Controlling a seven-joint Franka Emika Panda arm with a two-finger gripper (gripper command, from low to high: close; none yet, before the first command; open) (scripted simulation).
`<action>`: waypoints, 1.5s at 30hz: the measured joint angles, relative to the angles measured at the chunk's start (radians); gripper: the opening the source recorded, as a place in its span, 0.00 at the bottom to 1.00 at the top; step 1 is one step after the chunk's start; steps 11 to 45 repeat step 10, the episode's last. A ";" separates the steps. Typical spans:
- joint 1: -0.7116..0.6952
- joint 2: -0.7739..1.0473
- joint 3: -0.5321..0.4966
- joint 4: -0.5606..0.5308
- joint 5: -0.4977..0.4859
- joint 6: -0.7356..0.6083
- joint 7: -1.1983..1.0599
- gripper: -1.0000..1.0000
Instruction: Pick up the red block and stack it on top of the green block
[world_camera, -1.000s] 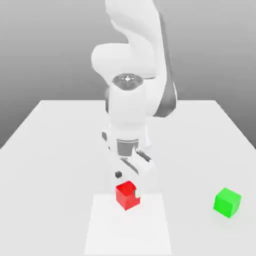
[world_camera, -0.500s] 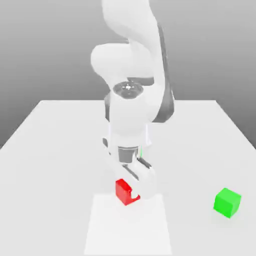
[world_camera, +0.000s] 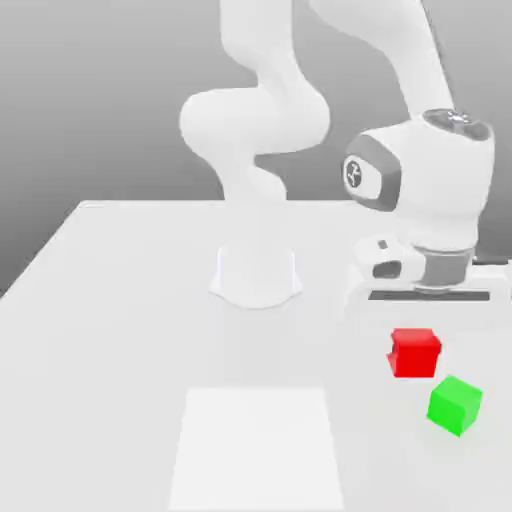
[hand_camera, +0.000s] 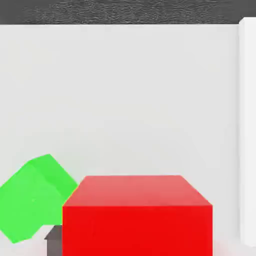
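A plain white table (world_camera: 120, 330) under a grey backdrop, with a lighter square mat (world_camera: 257, 445) near its front edge: that is all I have to work on. The red block (world_camera: 415, 352) is off the table, hanging beneath my gripper (world_camera: 420, 335) toward the exterior view's right. The fingers themselves are hard to make out there, but the cube is plainly airborne under the hand, so I read the jaws as pinched narrow on its sides. In the hand view the red block (hand_camera: 136, 215) sits square to the camera, which suggests a straight, untwisted grip.

The green block (world_camera: 455, 404) rests on the table just beside and below the red one, a little nearer the camera and further toward the exterior view's right. From the hand camera the green block (hand_camera: 35, 196) lies off to one side and turned at an angle to the red cube.

So I judge this to be the carry, nearly over the target but not yet centred. To do it well I would finish the sideways travel at this height, centre red over green, consider rolling the wrist so the faces line up, then lower slowly and release only once red rests flat. Dropping early, or descending while offset, could nudge green away or leave red tipped on an edge.
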 joint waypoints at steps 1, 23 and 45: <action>0.002 0.025 -0.001 0.015 -0.018 0.010 -0.012 0.00; 0.035 0.186 -0.058 0.037 -0.156 0.139 0.064 1.00; 0.035 0.186 -0.058 0.037 -0.156 0.139 0.064 1.00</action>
